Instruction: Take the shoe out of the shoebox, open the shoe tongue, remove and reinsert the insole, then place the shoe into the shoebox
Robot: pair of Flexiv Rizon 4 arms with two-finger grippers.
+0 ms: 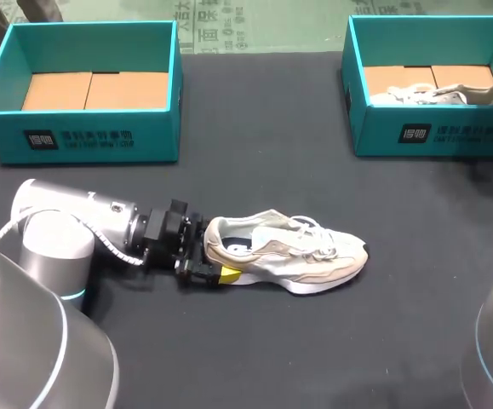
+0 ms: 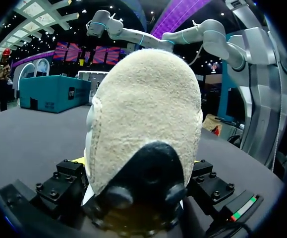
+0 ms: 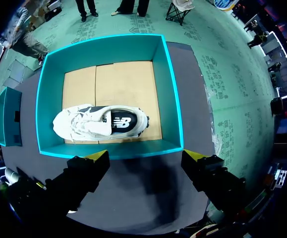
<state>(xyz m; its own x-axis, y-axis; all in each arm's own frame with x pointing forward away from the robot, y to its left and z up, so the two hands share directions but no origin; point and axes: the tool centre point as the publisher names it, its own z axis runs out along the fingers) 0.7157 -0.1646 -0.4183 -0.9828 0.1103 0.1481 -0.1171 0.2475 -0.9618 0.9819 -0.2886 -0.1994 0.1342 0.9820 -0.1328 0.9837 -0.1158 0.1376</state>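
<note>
Plainly the left claw (image 1: 214, 266) sits at the heel of the shoe (image 1: 289, 251), clenched or not I cannot tell; the shoe lies on the table (image 1: 314, 358), long axis running straight away from it. The right claw (image 3: 145, 156) hangs released over the far shoebox (image 1: 382, 136), whose front bears a printed label.

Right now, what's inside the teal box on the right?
One white shoe lies in the right shoebox on its brown cardboard floor. Whatever is beneath the shoe is covered.
</note>
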